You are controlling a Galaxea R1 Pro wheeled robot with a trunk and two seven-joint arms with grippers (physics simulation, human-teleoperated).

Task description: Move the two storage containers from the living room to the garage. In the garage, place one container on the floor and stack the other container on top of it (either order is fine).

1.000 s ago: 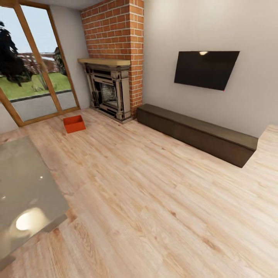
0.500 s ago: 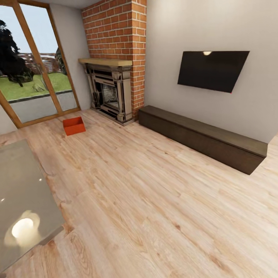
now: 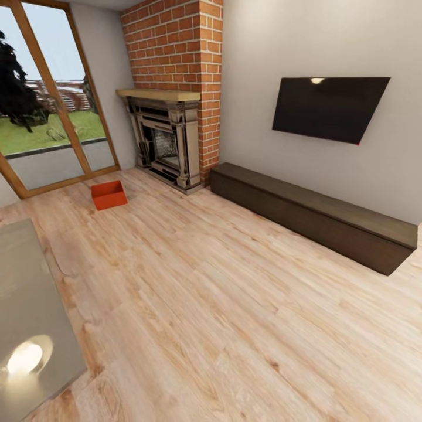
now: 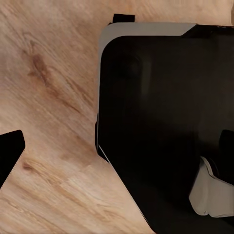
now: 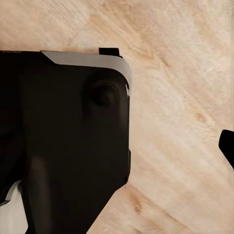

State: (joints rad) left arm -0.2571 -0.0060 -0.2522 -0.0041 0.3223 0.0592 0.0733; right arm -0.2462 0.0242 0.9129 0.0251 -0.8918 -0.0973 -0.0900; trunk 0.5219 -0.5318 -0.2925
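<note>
One orange-red bin is seen in the head view on the wood floor of the living room, well apart from the robot, near the glass door and a little way from the brick fireplace; it sits upright with its open top up, and nothing can be made out inside it. A second bin is not made out from here. A long dark bench runs along the wall under the television, and a glass-topped counter lies close at the left edge. In both wrist views the dark base of the robot is seen over the planks; a dark tip at the edge of each view may belong to a finger, but whether either pincer is released or clenched cannot be told, and nothing is seen held. The bin is judged to be light and fairly stiff, though its thin walls would likely flex if squeezed hard. Its smooth-looking surface may give little grip against slipping. It could best be taken by one long wall, with one finger inside and one outside near the rim, or clasped between both arms at the short ends. The task is judged to be at its start, with the approach to the bin not yet made.
</note>
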